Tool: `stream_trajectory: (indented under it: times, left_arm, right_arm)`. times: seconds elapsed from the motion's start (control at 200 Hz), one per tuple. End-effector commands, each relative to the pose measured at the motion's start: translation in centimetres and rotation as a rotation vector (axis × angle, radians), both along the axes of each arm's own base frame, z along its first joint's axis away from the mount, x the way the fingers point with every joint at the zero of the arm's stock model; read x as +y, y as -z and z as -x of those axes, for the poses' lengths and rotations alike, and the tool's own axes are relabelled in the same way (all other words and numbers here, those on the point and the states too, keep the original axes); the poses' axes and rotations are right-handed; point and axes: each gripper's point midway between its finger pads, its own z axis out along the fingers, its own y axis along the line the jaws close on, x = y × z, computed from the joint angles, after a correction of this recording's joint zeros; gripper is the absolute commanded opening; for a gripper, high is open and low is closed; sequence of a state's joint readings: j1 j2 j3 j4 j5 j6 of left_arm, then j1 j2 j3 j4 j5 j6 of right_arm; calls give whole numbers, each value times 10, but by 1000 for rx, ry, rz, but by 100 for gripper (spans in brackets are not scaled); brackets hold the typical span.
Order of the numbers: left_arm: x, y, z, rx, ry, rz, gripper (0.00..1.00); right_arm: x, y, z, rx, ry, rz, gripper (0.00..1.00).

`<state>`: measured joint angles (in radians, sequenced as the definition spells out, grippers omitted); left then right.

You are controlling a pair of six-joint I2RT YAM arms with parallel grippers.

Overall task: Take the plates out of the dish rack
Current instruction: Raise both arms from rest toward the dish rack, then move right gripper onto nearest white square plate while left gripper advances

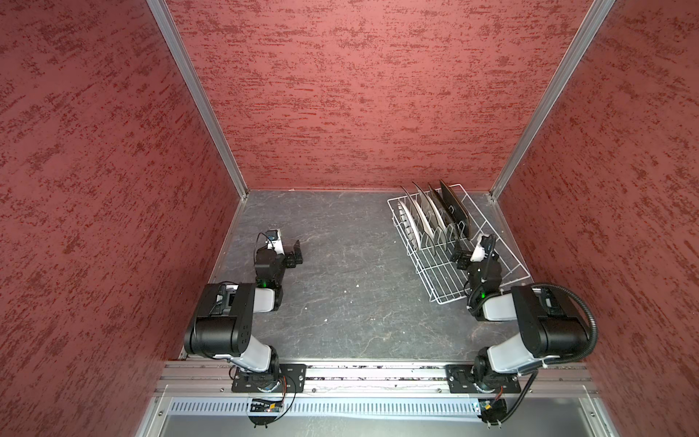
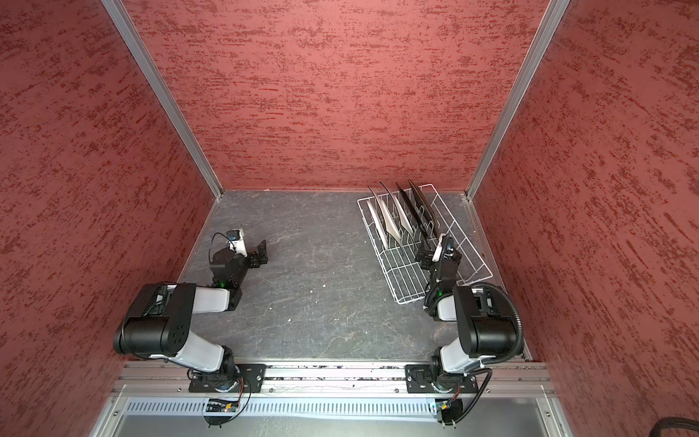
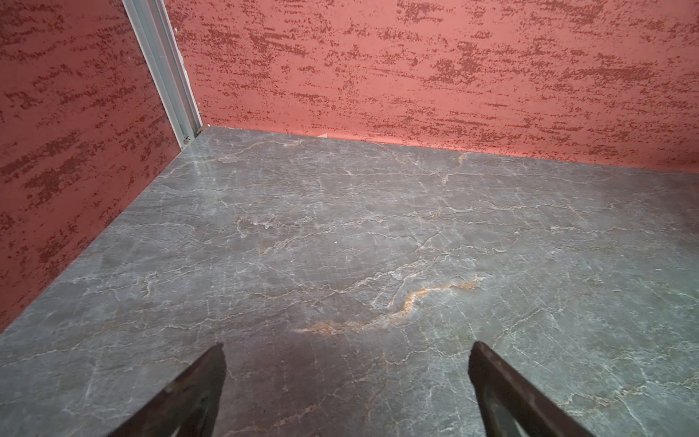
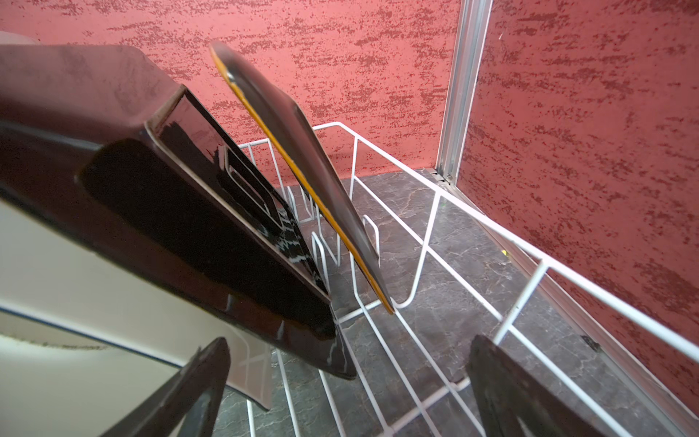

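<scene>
The white wire dish rack sits at the table's back right. Several plates stand on edge in its far half in both top views, cream ones to the left and a glossy black one to the right. My right gripper hangs open inside the rack, just before the black plate, gripping nothing. Behind that plate leans a dark plate with an orange edge, and a cream plate stands on its other side. Far from the rack, my left gripper is open and empty over the table's left.
Red textured walls enclose the grey marbled table on three sides, with aluminium posts in the back corners. The rack's right rim runs close to the right wall. Both arm bases stand on a rail along the front edge.
</scene>
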<state>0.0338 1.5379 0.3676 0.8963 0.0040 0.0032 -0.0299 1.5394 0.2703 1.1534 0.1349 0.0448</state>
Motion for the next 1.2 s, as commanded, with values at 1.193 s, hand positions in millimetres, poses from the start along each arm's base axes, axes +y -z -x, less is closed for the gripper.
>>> stream_trajectory:
  times: [1.193]
  left_arm:
    - [-38,-98,26,-25,-44,-26,99]
  right_arm:
    - [16,-62,63,-191,-83,52,99]
